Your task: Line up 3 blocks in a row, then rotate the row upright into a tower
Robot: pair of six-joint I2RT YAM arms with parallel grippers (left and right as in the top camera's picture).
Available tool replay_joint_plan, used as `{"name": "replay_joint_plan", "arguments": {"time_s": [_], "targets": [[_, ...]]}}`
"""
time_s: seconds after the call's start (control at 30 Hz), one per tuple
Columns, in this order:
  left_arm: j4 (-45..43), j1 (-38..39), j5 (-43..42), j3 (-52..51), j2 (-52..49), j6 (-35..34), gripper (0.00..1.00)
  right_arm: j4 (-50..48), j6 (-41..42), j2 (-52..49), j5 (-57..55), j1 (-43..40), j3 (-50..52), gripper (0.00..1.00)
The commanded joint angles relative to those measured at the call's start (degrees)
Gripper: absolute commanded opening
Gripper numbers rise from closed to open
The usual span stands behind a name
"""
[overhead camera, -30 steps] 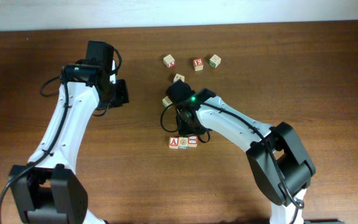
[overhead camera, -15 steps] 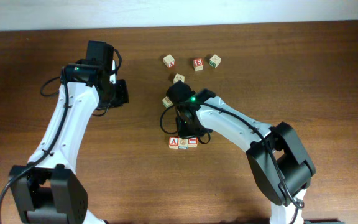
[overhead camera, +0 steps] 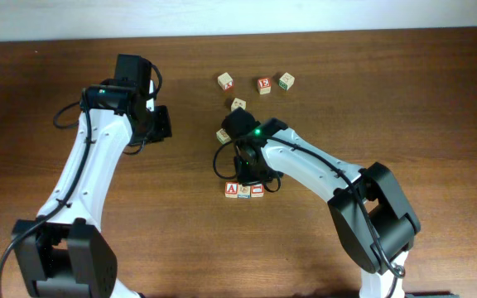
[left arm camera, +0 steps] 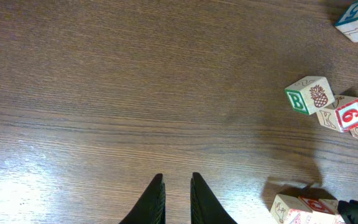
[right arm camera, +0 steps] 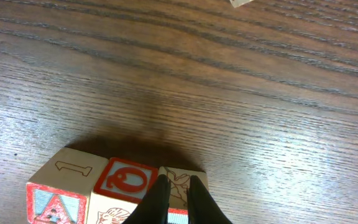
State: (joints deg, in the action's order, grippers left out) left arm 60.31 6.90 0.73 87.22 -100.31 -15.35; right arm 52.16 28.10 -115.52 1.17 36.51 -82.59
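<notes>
Three pale wooden blocks lie side by side in a row. The left block (overhead camera: 232, 190) (right arm camera: 58, 190) shows a red "A" on one face and an outlined "1" on another. A red-framed letter tops the middle block (overhead camera: 244, 191) (right arm camera: 128, 180). The right block (overhead camera: 257, 189) (right arm camera: 176, 171) carries a line drawing. My right gripper (overhead camera: 251, 172) (right arm camera: 179, 178) hangs just over the right block, slightly open, with nothing between its fingers. My left gripper (overhead camera: 164, 124) (left arm camera: 176, 175) hovers over bare wood far to the left, also slightly open and empty.
Seven loose cubes lie behind the row: one pale (overhead camera: 225, 80), a red "E" cube (overhead camera: 264, 84), a green-marked cube (overhead camera: 286, 80), and four more (overhead camera: 238, 104) (overhead camera: 223, 135) beside the right arm. The left wrist view shows a green "B" cube (left arm camera: 309, 94) and a red "6" cube (left arm camera: 350, 114).
</notes>
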Motion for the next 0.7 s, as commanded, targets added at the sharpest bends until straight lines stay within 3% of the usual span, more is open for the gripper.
{"name": "replay_joint_plan", "arguments": {"time_s": [0.0, 0.03, 0.27, 0.4, 0.67], "targets": [[-0.2, 0.0, 0.7, 1.0, -0.1, 0.9, 0.14, -0.4, 0.2, -0.2, 0.0, 0.0, 0.2, 0.19], [-0.2, 0.0, 0.7, 1.0, -0.1, 0.9, 0.14, -0.5, 0.3, -0.2, -0.6, -0.3, -0.1, 0.26], [-0.3, 0.0, 0.7, 1.0, -0.1, 0.9, 0.14, 3.1, 0.4, 2.0, -1.3, -5.2, -1.6, 0.34], [-0.3, 0.0, 0.7, 1.0, -0.1, 0.9, 0.12, 8.4, 0.4, 1.9, 2.0, -5.7, -0.3, 0.33], [-0.7, 0.0, 0.7, 1.0, -0.1, 0.9, 0.12, 7.3, 0.4, 1.9, 4.9, -5.4, 3.8, 0.28]]}}
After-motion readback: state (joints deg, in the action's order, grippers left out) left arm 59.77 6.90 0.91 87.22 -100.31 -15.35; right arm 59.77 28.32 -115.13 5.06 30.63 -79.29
